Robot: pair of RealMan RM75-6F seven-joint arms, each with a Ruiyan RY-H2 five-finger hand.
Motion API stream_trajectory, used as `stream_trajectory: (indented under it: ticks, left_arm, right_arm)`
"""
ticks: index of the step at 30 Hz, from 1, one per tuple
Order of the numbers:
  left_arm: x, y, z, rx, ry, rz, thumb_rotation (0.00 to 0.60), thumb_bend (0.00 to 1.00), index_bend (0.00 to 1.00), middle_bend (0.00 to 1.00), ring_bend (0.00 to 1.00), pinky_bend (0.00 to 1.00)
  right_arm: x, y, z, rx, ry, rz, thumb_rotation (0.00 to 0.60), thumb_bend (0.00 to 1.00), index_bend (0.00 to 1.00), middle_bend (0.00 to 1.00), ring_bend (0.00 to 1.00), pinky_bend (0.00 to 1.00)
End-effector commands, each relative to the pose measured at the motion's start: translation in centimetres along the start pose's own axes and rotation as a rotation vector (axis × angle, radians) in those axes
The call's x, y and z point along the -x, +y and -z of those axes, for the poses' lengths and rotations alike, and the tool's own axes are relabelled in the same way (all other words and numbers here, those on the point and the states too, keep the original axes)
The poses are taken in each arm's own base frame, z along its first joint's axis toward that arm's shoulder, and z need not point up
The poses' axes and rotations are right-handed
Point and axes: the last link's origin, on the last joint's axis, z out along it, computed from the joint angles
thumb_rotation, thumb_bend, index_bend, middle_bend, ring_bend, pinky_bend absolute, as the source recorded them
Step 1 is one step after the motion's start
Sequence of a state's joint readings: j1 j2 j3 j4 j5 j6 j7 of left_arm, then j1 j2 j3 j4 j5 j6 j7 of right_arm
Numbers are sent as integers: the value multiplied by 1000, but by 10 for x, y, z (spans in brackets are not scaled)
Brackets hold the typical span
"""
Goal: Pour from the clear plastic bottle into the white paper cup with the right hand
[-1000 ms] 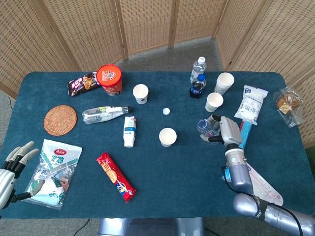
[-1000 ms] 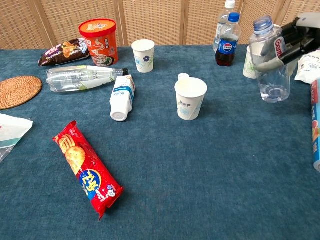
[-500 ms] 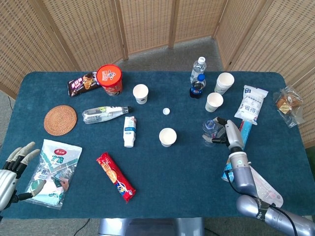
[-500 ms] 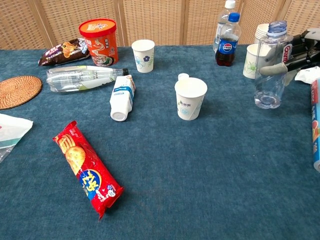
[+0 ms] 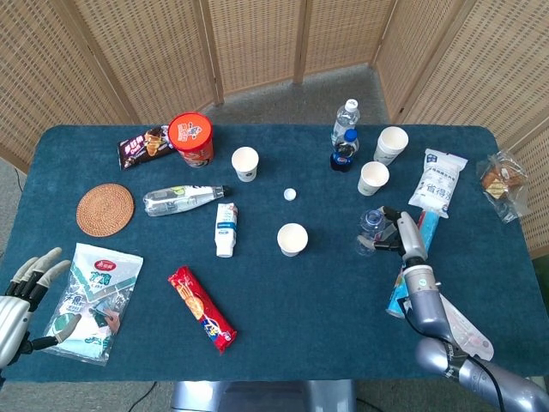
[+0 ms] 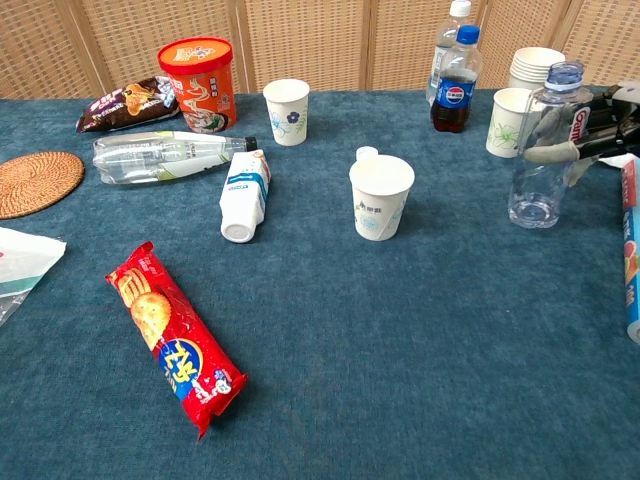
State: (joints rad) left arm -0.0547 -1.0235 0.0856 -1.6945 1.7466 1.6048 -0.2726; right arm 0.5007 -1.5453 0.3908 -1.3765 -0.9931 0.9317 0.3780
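Note:
The clear plastic bottle (image 5: 370,228) (image 6: 545,150) stands upright and uncapped on the blue table, right of the white paper cup (image 5: 292,239) (image 6: 381,196). My right hand (image 5: 401,237) (image 6: 585,130) holds the bottle from its right side, thumb across the front and fingers behind it. The cup stands upright in mid-table, well apart from the bottle. A small white cap (image 5: 291,195) (image 6: 367,153) lies just behind the cup. My left hand (image 5: 26,287) hangs off the table's front left corner, fingers spread, holding nothing.
Another paper cup (image 6: 507,122), a cup stack (image 6: 534,66) and a cola bottle (image 6: 454,92) stand behind the held bottle. Snack packets (image 5: 436,182) lie to its right. A lying bottle (image 6: 165,155), white tube (image 6: 243,193), cracker pack (image 6: 172,335), red tub (image 6: 197,82) and coaster (image 5: 105,209) sit left.
The right hand has turned the bottle upright and lowered it onto the table. The left hand has stayed put.

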Motion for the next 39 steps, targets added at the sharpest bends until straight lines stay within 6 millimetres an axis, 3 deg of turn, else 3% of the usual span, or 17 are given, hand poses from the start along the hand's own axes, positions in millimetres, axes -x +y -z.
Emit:
stream_trajectory:
  ticks: [1,17,24,32,39]
  left_arm:
    - [0,1,-1,3,-2,0,379,375,91,38,0,0]
    - [-2,6,-2,14,1,-9,376,375,91,39,0,0]
    - [-3,8,-1,25,3,-11,370,374,90,39,0,0]
    - [-3,8,0,29,7,-10,374,374,90,39,0,0]
    - [-4,7,0,34,11,-9,376,374,91,39,0,0]
  right_arm:
    - [-4,8,-2,-6,-11,-23,600,195,497,556,406,416]
    - [-17,31,-4,14,-9,-81,600,191,484,524,334,313]
    - [-18,36,0,19,-45,-92,600,202,438,461,239,225]
    - [-20,37,7,6,-63,-87,600,231,347,421,195,144]
    - [-25,37,15,-16,-73,-54,600,252,217,329,127,35]
